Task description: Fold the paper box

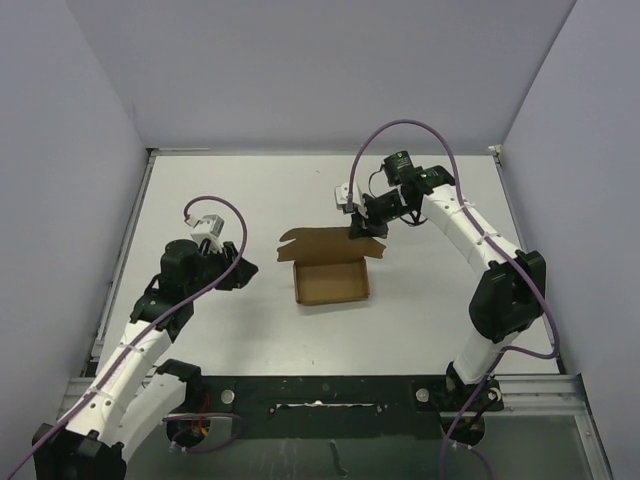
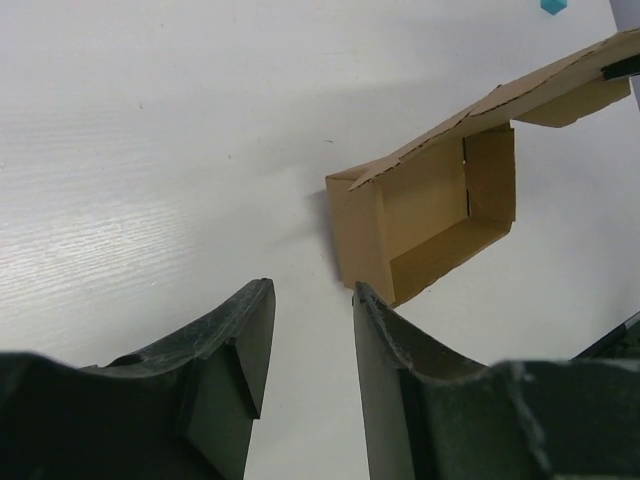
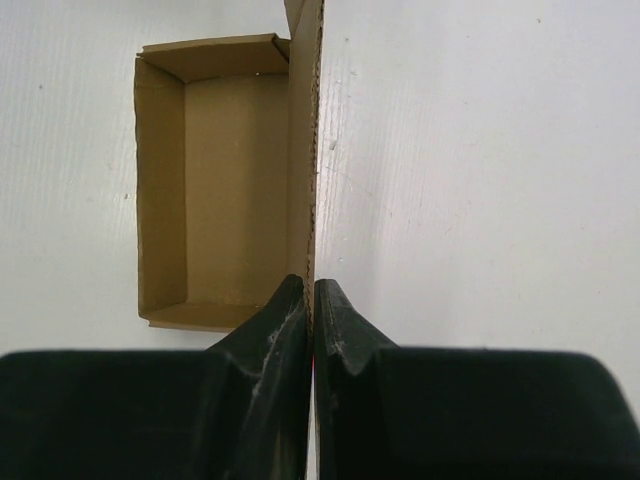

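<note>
The paper box (image 1: 330,283) sits near the middle of the white table (image 1: 220,190), and it is already more carton than sheet. Its four low walls stand up around a flat floor, making an open tray with the corners tucked in. The lid flap (image 1: 320,243) is not yet folded over: it rises from the far long wall, standing on edge and leaning away from the tray, with its small end tabs spread out.

The right gripper (image 1: 362,228) is pinched tight on that flap's thin edge – in the right wrist view the two fingers (image 3: 270,330) meet on the cardboard with almost no gap. The left gripper (image 1: 243,270) is off to the box's left and clear of it. Its fingers (image 2: 240,340) stand somewhat apart and grasp nothing, with bare table showing between them.

By my reading the base is done and what is left is the closing – swinging the lid down over the tray and tucking its tabs and front lip inside (probably with the left arm steadying the box).

The cardboard is plain brown inside and out, with no print, label or brand that I can read. A tiny blue cube (image 2: 552,6) at the table's far side carries no marking either.
</note>
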Controlling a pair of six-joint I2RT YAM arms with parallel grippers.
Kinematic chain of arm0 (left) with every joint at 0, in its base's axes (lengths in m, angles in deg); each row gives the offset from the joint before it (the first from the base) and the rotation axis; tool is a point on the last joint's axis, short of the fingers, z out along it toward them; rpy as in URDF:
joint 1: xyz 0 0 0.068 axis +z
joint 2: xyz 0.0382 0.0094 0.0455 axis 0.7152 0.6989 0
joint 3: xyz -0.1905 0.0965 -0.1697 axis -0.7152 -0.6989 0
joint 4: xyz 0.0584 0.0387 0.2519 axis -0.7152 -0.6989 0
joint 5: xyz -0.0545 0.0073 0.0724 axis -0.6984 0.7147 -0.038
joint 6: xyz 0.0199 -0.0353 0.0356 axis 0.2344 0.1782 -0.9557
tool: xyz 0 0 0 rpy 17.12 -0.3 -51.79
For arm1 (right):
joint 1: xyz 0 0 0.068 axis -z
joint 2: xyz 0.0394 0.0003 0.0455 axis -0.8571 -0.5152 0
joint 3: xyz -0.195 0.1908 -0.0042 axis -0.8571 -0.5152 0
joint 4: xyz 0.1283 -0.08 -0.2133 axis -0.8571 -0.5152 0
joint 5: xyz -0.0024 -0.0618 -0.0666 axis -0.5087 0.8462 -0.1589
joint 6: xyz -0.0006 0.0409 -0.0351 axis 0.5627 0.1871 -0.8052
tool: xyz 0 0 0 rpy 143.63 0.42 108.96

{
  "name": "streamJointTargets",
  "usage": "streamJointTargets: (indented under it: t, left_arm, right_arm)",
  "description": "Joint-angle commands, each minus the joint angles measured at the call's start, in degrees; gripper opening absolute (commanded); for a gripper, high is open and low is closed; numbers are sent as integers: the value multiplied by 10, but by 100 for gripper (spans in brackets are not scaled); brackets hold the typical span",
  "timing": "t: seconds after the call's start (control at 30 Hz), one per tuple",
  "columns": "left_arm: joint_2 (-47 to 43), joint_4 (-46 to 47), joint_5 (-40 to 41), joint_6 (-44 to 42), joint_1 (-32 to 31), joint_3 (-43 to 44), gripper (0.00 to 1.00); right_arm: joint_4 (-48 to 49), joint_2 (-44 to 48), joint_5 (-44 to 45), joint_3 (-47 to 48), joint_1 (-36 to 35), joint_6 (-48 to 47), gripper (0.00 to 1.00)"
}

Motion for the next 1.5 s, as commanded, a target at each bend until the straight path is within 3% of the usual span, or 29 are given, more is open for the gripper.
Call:
streamJointTargets:
  t: [0.0, 0.13, 0.33, 0.5, 0.6, 0.8, 0.97, 1.07, 1.27, 1.47]
  left_arm:
    - [23, 117, -13, -1, 2, -18, 33]
    - [58, 223, -28, -3, -7, -47, 24]
    - [118, 408, -8, -11, -41, -102, 22]
    - [109, 439, -18, -40, -44, -114, 23]
    - [48, 410, -19, -39, -44, -127, 29]
    - [-51, 285, 3, -13, -47, -112, 67]
    - [32, 231, -48, -86, -49, -32, 73]
    - [79, 251, -75, -112, -52, -18, 75]
    - [131, 351, -67, -144, -84, -39, 73]
    - [183, 393, -48, -149, -89, -35, 52]
  right_arm:
    - [-7, 1, -22, 25, 2, -4, 0]
    - [-6, -2, -20, 27, 0, -1, 0]
    - [-11, -7, -8, 35, -9, 1, 0]
    - [-9, -6, 1, 37, -12, 6, 1]
    - [-8, -4, 1, 37, -14, 6, 1]
    - [-8, -6, 0, 38, -17, 6, 2]
    - [-12, -12, 5, 42, -21, 5, 2]
    - [-11, -11, 6, 40, -21, 6, 2]
    - [-11, -10, 6, 40, -21, 8, 3]
    - [-12, -15, 4, 41, -22, 8, 3]
